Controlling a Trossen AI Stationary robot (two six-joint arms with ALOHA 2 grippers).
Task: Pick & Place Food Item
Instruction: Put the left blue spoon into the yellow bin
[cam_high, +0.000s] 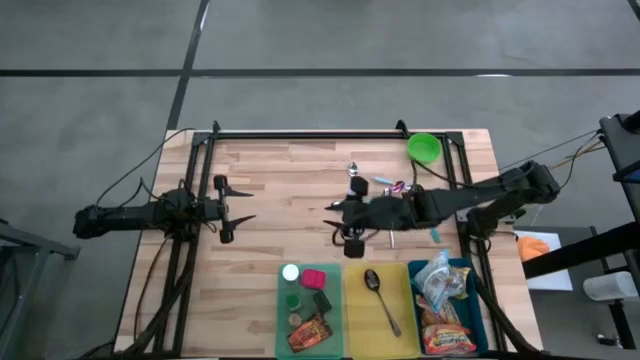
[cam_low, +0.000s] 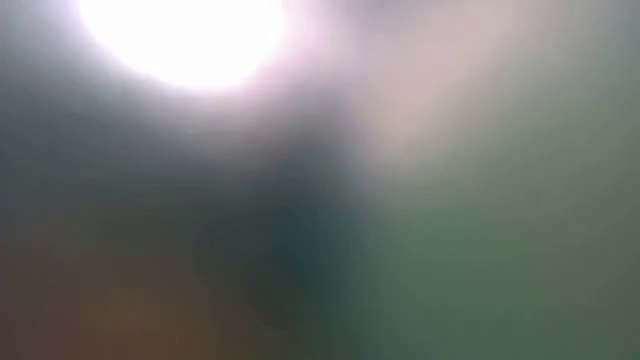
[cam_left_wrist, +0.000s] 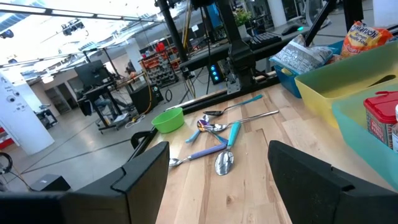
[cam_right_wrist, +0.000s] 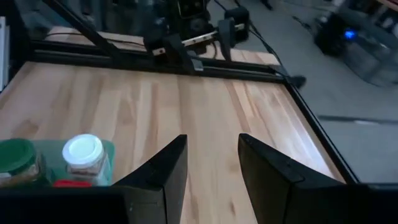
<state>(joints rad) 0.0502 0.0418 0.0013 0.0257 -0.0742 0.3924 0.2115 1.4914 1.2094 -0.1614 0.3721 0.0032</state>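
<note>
An orange snack packet (cam_high: 309, 332) is seen lying flat in the green bin (cam_high: 282, 318), at its six o'clock end.

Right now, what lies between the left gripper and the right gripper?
Only bare tabletop separates the left gripper from the right gripper, as the high view shows.

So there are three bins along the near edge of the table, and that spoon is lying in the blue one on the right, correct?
Not quite. The spoon lies in the yellow bin, the middle of the three; the high view shows it. The blue bin on the right holds snack bags instead.
</note>
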